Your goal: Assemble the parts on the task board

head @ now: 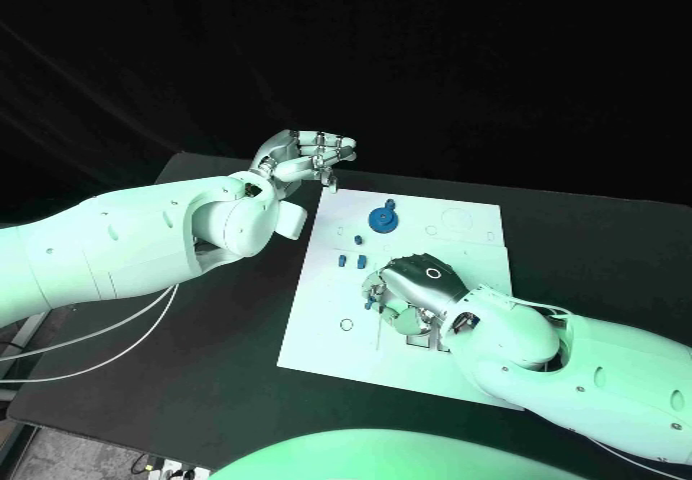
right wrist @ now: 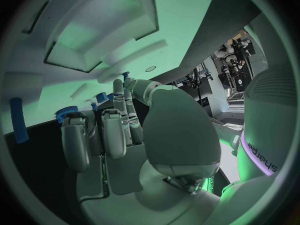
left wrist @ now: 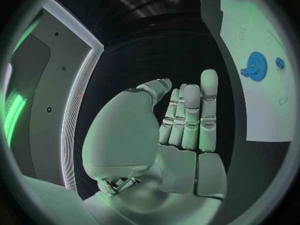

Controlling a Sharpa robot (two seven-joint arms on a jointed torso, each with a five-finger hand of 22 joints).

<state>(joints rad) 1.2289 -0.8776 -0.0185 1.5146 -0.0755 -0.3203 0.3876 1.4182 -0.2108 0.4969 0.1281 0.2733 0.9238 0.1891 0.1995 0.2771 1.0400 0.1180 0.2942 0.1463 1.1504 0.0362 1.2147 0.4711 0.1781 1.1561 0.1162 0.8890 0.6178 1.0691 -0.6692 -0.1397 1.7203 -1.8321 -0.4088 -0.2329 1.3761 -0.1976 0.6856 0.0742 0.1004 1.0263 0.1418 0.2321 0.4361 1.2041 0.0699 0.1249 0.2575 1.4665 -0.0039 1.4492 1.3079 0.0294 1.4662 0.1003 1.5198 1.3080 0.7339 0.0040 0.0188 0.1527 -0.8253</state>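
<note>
The right robot hand (head: 414,290) was down low over the middle of the board (head: 462,222), fingers curled toward a small cluster of blue parts (head: 372,296), and whether it actually pinched one I could not tell, though a small blue part showed at the fingertips. The left robot hand (head: 303,155) hung off the board's far left corner over the black surface (head: 216,360), fingers upright and close together, nothing in them. On the far side of the board the blue gear (head: 384,219) sat on its spot, looking already seated, with a small blue piece just beside it in the left wrist view. Two more short blue pegs (head: 351,262) lay on the left half, near the working hand and apparently still loose. By my reading the job was early to midway: one gear in, several small parts left to place. The right forearm crossed the near right corner of the board, covering whatever lay there, and the left arm stood clear of the work.
</note>
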